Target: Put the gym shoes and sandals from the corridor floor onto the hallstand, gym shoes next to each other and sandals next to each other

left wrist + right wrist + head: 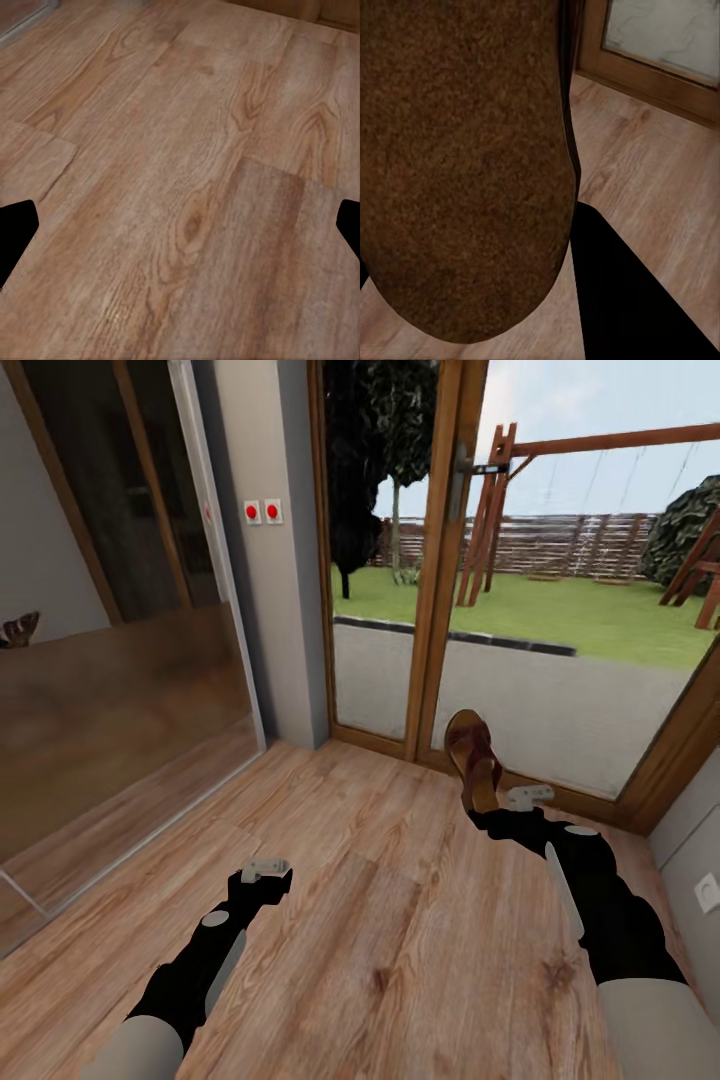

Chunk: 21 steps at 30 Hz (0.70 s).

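One dark reddish-brown sandal [469, 752] with a tan cork sole is held clear of the corridor floor [380, 900], standing on end in front of the glass door. My right gripper [487, 807] is shut on its lower end. Up close, its cork sole [465, 165] looms large, with one black finger [630, 300] beside it. My left gripper [266, 873] hovers low over the floor at the left. It is open, its dark fingertips [15, 232] spread wide over bare planks. The gym shoes and the hallstand are out of view.
A wood-framed glass door [440, 560] to the garden closes the corridor ahead. A mirrored sliding panel [110, 690] runs along the left. A grey wall section [265, 560] carries two red switches. A wall with a socket [708, 892] stands close at the right.
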Available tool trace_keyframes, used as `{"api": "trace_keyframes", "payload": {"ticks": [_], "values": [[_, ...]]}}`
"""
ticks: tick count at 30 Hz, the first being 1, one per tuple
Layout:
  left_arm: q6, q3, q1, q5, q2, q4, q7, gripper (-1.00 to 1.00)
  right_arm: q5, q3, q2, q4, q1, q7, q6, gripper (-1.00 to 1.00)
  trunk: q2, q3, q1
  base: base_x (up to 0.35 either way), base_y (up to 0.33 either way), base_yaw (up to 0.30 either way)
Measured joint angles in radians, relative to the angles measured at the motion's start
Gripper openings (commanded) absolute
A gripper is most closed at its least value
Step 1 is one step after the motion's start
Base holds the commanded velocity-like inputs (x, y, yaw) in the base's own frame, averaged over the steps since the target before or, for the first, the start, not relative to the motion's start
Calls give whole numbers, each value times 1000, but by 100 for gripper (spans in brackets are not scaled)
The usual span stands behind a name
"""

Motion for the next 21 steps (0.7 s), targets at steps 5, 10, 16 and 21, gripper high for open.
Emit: {"api": "trace_keyframes", "payload": {"ticks": [5,10,16,21], "values": [[0,0,0,0,0,0,0,100,1,0,0,0,0,-1,0,-100,7,11,-4,0,0,0],[0,0,0,0,0,0,0,100,1,0,0,0,0,0,0,-100,7,19,-4,0,0,0],[0,0,1,1,0,0,0,100,1,0,0,0,0,0,0,-100,7,29,-4,0,0,0],[0,0,0,1,0,0,0,100,1,0,0,0,0,0,-1,-100,7,37,-4,0,161,14]]}}
